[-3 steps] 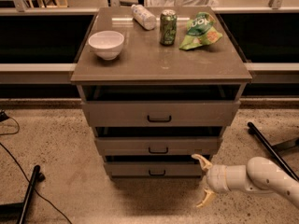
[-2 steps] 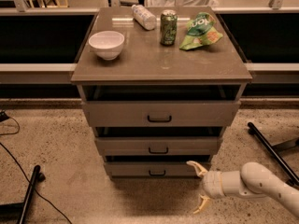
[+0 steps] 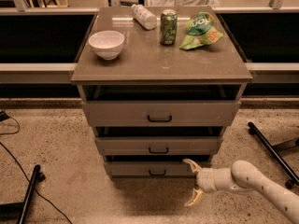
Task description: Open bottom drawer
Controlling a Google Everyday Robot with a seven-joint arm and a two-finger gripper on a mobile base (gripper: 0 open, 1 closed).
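The bottom drawer (image 3: pixel 140 169) is the lowest grey-tan front of the three-drawer cabinet, with a small black bar handle (image 3: pixel 157 173). It sits almost flush, with a dark gap above it. My gripper (image 3: pixel 192 183) comes in from the lower right on a white arm, low near the floor. It is open, its two tan fingers spread one above the other. The upper fingertip (image 3: pixel 188 162) is at the drawer's right end, right of the handle. It holds nothing.
The middle drawer (image 3: pixel 158 146) and top drawer (image 3: pixel 160 113) are above. On the cabinet top (image 3: pixel 154 59) are a white bowl (image 3: pixel 106 44), a green can (image 3: pixel 168 27), a plastic bottle (image 3: pixel 143 16) and a green chip bag (image 3: pixel 201 30). Black stand legs (image 3: pixel 271 150) and cables (image 3: pixel 14 157) lie on the floor.
My gripper has moved slightly left and down, still at the right end of the bottom drawer. The drawers have not moved.
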